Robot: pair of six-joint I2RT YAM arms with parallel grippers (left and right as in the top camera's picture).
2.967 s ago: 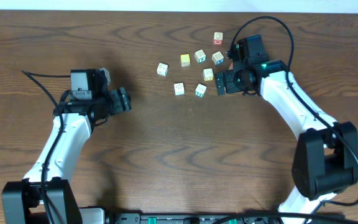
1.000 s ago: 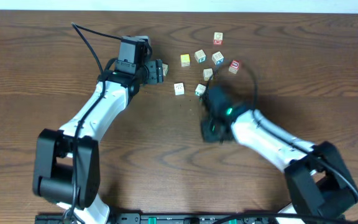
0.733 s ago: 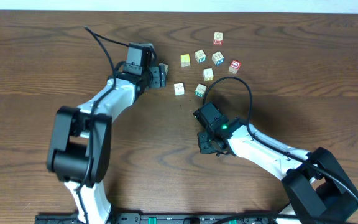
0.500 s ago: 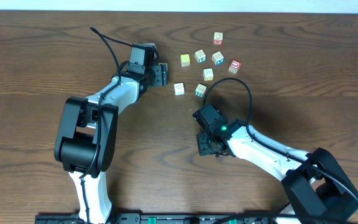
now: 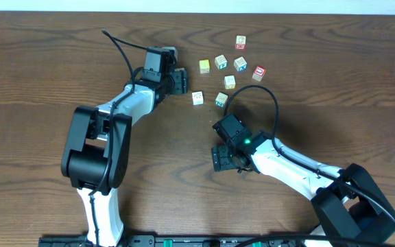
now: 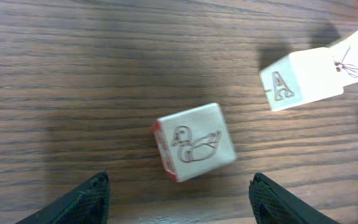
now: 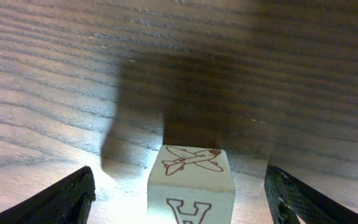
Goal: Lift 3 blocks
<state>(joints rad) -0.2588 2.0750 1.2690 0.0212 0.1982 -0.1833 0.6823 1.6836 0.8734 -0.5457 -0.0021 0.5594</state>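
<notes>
Blocks [image 5: 197, 98] lie scattered on the table [image 5: 33, 137]. Nearest, the airplane block [image 7: 191, 177] stands between the fingers of the right gripper [image 7: 182, 199], whose jaws are spread wide and clear of its sides, grasping nothing. Farther off, at 11 o'clock from it, the left gripper [image 6: 179, 199] is likewise released, hovering just short of the duck block [image 6: 196, 142] without touching it. The A block [image 6: 300, 78] lies at 2 o'clock of the duck. Farthest, the red block [image 5: 258, 72] rests at 1 o'clock from the right gripper, touched by neither arm.

Airplane block [image 7: 190, 180] — letter face partly off-frame, btm.
</notes>
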